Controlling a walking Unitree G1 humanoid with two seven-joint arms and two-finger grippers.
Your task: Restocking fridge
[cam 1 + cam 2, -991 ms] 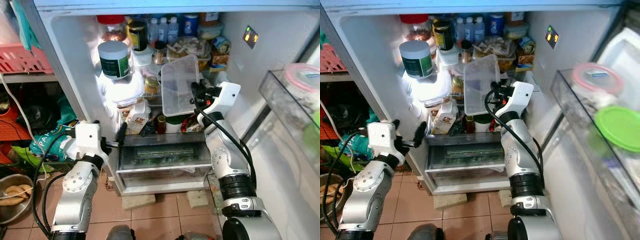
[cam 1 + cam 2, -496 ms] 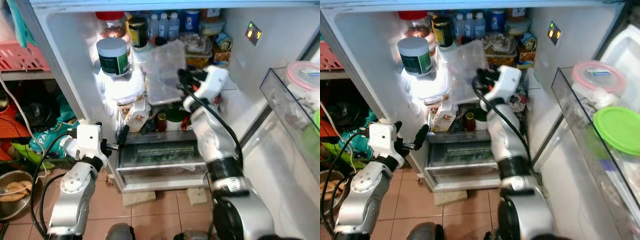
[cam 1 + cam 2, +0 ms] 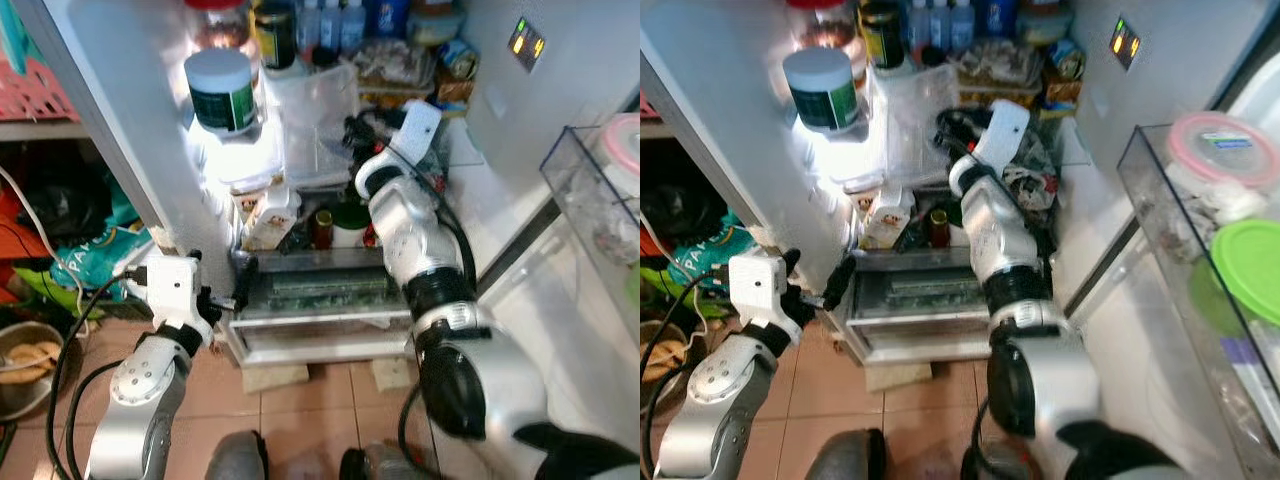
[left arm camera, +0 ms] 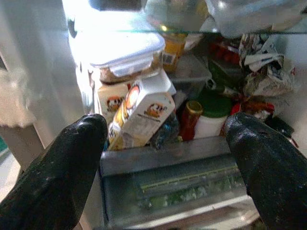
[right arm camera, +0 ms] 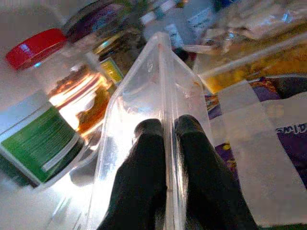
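Observation:
The fridge stands open and crowded. My right gripper (image 3: 350, 130) reaches in over the glass shelf and is shut on the wall of a clear plastic container (image 3: 312, 128). In the right wrist view both black fingers (image 5: 144, 158) pinch that thin wall (image 5: 163, 86), one on each side. The container sits tilted beside a grey-lidded tub with a green label (image 3: 222, 92). My left gripper (image 3: 240, 287) hangs low by the crisper drawer (image 3: 320, 295), open and holding nothing; its fingertips (image 4: 72, 163) stand far apart.
Jars and bottles fill the top shelf (image 3: 330, 20). A milk carton (image 4: 144, 112), a small jar (image 4: 190, 115) and a green-lidded tub (image 4: 216, 108) crowd the lower shelf. The door bin (image 3: 1230, 280) at right holds lidded boxes. A metal bowl (image 3: 25, 365) lies on the floor at left.
My right arm has carried the clear container leftward and deeper onto the shelf, next to the green-labelled tub. The camera has shifted closer. The left gripper has barely moved.

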